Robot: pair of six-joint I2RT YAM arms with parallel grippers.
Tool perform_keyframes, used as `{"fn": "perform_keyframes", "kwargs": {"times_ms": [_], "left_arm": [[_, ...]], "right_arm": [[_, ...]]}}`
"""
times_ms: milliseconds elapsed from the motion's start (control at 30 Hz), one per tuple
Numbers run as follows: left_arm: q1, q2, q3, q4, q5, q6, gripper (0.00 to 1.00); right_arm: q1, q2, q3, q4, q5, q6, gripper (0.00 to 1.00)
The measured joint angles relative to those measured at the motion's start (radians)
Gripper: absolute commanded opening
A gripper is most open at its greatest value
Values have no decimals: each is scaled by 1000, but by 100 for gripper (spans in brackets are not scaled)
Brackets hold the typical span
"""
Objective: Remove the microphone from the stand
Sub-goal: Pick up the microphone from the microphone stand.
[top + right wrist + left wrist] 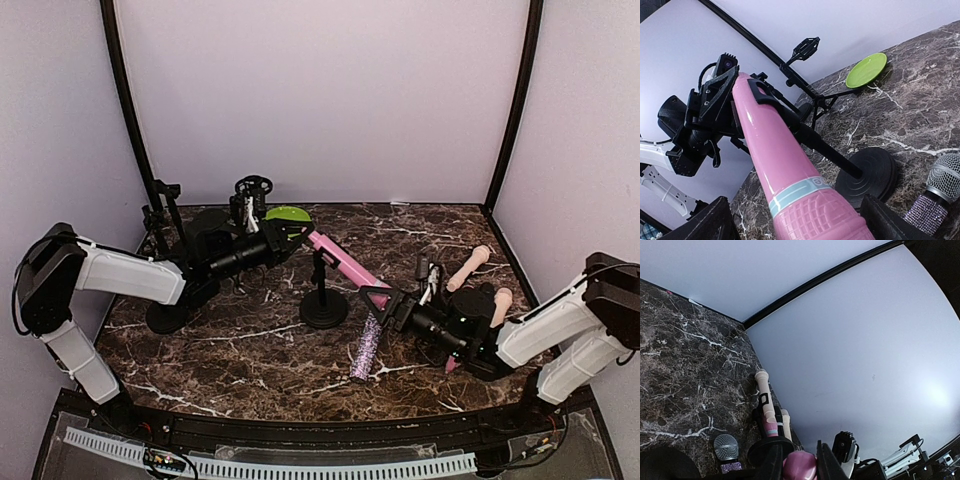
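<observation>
- The pink microphone (336,258) sat tilted in the clip of the black stand (323,308), mid-table.
- The left gripper (298,236) was clenched on its far-left tail.
- The right gripper (375,297) straddled its near-right head, jaws released.

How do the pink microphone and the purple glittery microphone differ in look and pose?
The pink microphone has a smooth body; the purple microphone is studded with sparkles. The pink one sits tilted in the stand, raised; the purple one lies flat on the table. The pink one's head is pink, the purple one's silver mesh. Both are handheld microphones.
</observation>
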State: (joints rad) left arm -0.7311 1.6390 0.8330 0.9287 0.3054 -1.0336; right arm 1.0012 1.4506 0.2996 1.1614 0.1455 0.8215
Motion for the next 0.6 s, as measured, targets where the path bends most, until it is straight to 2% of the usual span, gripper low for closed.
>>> {"fn": "perform_keyframes", "kwargs": {"times_ms": [267, 600], "left_arm": [[3, 2, -2, 3, -17, 0, 0], [13, 6, -4, -2, -40, -3, 0]], "right_arm": [[-2, -31, 10, -25, -21, 16, 72], [-3, -188, 62, -248, -4, -23, 60]]}}
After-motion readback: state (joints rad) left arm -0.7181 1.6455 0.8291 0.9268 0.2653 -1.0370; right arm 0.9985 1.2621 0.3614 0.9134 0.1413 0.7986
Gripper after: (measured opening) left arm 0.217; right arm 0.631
